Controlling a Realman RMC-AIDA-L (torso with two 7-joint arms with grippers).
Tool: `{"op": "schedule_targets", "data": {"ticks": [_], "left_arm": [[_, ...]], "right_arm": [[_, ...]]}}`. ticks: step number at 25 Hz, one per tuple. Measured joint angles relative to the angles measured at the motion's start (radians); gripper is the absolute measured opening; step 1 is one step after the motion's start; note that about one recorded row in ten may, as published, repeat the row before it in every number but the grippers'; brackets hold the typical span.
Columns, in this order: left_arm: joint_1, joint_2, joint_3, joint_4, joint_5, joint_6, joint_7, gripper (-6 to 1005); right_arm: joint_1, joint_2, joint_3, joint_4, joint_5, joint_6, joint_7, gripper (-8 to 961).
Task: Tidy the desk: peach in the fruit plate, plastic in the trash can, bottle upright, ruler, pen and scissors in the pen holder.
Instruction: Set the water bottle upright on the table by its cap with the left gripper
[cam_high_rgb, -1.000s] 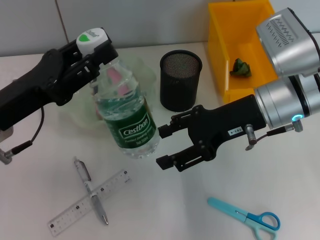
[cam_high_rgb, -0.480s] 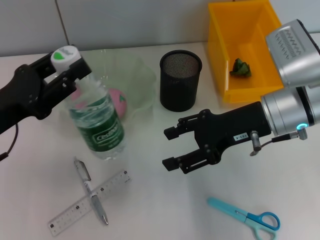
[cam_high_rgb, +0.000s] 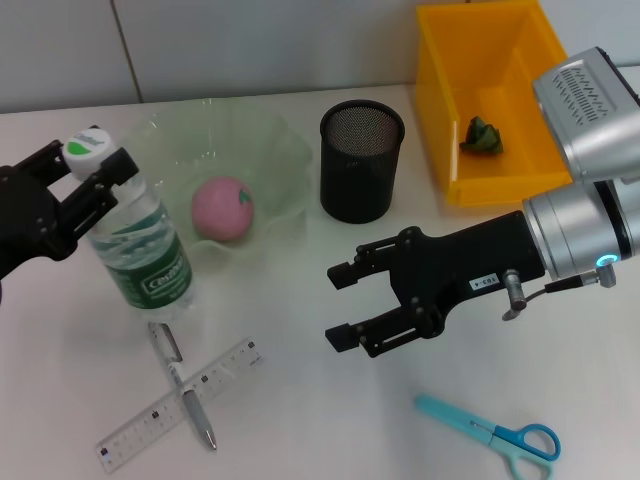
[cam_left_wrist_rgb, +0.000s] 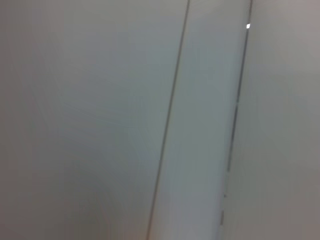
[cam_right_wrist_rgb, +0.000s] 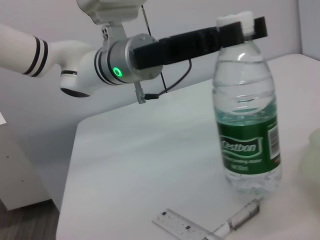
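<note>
A white desk (cam_high_rgb: 330, 420) stood against a pale wall. On its left side the left gripper (cam_high_rgb: 88, 165) was clamped on the neck of the water bottle (cam_high_rgb: 140, 255), which hung upright with its base a little above the desk just beside the pale green fruit plate (cam_high_rgb: 270, 160). The peach (cam_high_rgb: 223, 208) lay in that plate. The right gripper (cam_high_rgb: 340, 305) hovered over the middle of the desk with its fingers spread and nothing between them. The black mesh pen holder (cam_high_rgb: 360, 175) stood behind it, beside the yellow bin (cam_high_rgb: 440, 110) with a crumpled green scrap (cam_high_rgb: 481, 135) inside. The pen (cam_high_rgb: 180, 380) lay across the ruler (cam_high_rgb: 150, 420) near the front edge, close to the bottle's base, and the blue scissors (cam_high_rgb: 490, 432) lay well apart to the right.
</note>
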Motion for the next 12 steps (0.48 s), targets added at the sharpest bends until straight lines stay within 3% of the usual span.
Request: {"op": "schedule_targets", "data": {"ticks": [4, 12], "left_arm": [[0.020, -0.013, -0.056, -0.007, -0.003, -0.056, 0.054, 439], [0.021, -0.017, -0.124, -0.068, -0.004, -0.097, 0.118, 439]], "right_arm": [[-0.001, 0.001, 0.000, 0.000, 0.012, -0.014, 0.001, 770], [-0.004, 0.001, -0.002, 0.002, 0.013, -0.016, 0.003, 770]]}}
